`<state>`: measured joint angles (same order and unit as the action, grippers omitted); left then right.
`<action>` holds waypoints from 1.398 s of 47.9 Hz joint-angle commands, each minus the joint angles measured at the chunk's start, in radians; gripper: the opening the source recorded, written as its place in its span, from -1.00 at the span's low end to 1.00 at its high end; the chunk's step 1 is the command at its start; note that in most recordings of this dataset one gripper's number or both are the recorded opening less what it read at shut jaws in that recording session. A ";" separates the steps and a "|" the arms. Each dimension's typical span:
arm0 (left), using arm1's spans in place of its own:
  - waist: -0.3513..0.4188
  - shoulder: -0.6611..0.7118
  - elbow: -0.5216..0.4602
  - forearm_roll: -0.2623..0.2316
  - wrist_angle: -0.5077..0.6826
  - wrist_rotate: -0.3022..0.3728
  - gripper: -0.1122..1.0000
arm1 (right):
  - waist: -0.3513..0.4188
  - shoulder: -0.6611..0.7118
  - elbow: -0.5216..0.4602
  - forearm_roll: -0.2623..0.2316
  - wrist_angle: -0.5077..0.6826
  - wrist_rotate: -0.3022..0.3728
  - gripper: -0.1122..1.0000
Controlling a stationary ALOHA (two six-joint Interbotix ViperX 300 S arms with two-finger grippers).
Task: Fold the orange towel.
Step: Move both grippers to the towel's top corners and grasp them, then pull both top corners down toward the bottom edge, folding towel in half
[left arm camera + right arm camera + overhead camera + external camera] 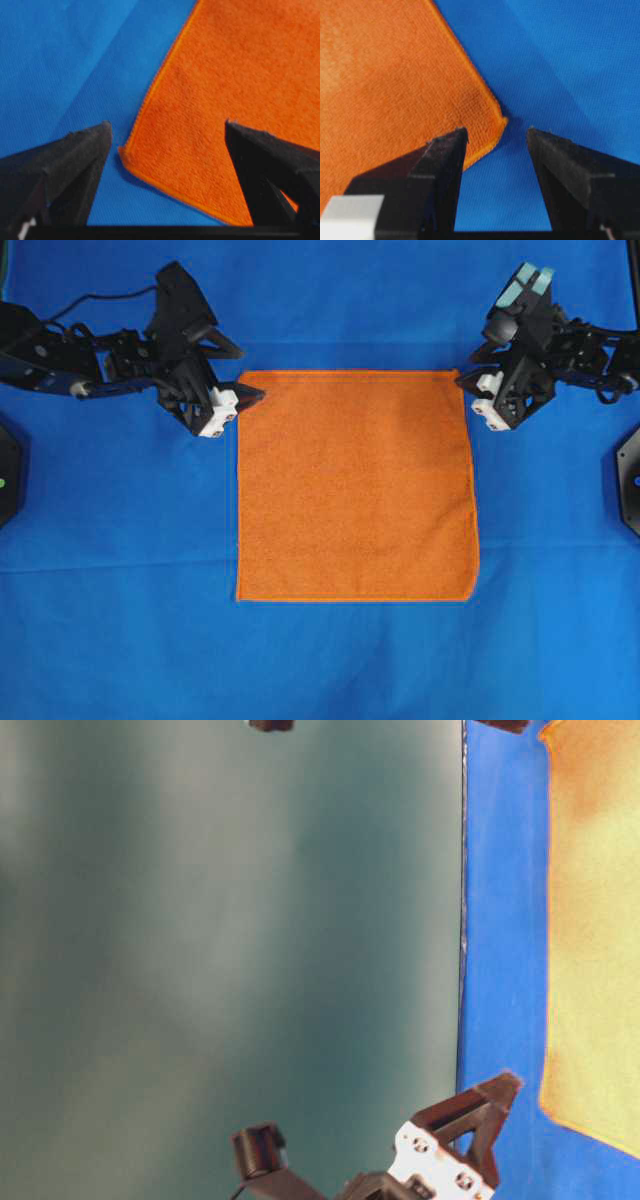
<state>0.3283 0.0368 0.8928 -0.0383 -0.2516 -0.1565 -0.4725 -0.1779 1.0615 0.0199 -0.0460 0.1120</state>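
The orange towel lies flat on the blue sheet. The left gripper and right gripper each have fingers spread apart around a top corner.

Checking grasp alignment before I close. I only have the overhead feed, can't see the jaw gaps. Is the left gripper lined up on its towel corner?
Observer: Yes. In the left wrist view the orange towel corner sits between the open fingers of the left gripper, one finger over cloth, one over the blue sheet.
Operator: Right side?
Observer: The right gripper is open too; the corner lies between its fingers, closer to the right finger in the right wrist view.
Operator: Corners flat or curled?
Observer: Both look flat on the sheet, hems showing, nothing gripped.
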 commanded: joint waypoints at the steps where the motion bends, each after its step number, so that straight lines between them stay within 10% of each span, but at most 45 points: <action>1: 0.008 0.020 -0.021 0.002 -0.020 0.002 0.81 | -0.006 0.021 -0.023 -0.002 -0.029 -0.003 0.22; 17: 0.028 0.114 -0.026 0.002 -0.037 0.002 0.67 | -0.009 0.098 -0.037 -0.002 -0.061 -0.006 0.19; 29: 0.031 0.121 -0.026 0.002 -0.037 0.005 -0.44 | -0.009 0.144 -0.028 -0.005 -0.095 -0.008 -0.75; 35: 0.031 0.120 -0.028 0.003 -0.035 0.009 -0.71 | -0.009 0.141 -0.026 -0.005 -0.097 -0.008 -0.76; 67: 0.028 0.015 -0.040 0.008 0.038 0.009 -0.74 | -0.009 -0.011 -0.014 0.000 -0.044 0.005 -0.76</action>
<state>0.3605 0.0828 0.8698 -0.0337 -0.2163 -0.1473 -0.4801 -0.1672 1.0554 0.0184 -0.0966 0.1150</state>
